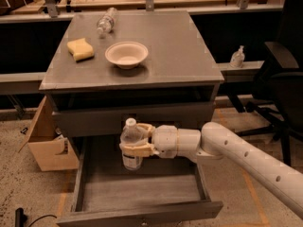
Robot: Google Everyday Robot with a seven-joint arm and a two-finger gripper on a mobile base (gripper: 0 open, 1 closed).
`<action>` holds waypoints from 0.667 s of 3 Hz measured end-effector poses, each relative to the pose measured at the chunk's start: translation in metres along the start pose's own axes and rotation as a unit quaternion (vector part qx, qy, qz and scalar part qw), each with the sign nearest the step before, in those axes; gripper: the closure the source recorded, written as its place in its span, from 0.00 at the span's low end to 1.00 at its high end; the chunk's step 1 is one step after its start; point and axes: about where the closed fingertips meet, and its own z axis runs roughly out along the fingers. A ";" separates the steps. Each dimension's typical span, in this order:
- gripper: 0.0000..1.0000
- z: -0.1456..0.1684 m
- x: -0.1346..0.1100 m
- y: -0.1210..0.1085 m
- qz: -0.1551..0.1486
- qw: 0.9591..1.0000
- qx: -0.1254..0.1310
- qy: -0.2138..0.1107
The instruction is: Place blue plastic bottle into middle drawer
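- Below the front edge of the tabletop, a little left of its middle, the blue plastic bottle is held upright over the pulled-out middle drawer.
- The bottle is clasped round its body by the gripper, whose two fingers are clamped against it from the right side.
- The bottle's base is seen above the rear part of the drawer floor; whether the board is touched cannot be told.
- The step in hand is judged to be the lowering into the drawer.
- Next, the bottle needs to be set on the bare board, clear of the drawer walls, before the grip is loosened and the gripper drawn away without the bottle being tipped.
- A bowl near the tabletop's middle, a sponge toward its left edge and a smaller bottle by its back edge are not involved.
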 end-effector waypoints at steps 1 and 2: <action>1.00 -0.006 0.037 -0.001 0.004 1.000 0.020 0.005; 1.00 -0.007 0.073 -0.007 -0.004 1.000 0.016 0.014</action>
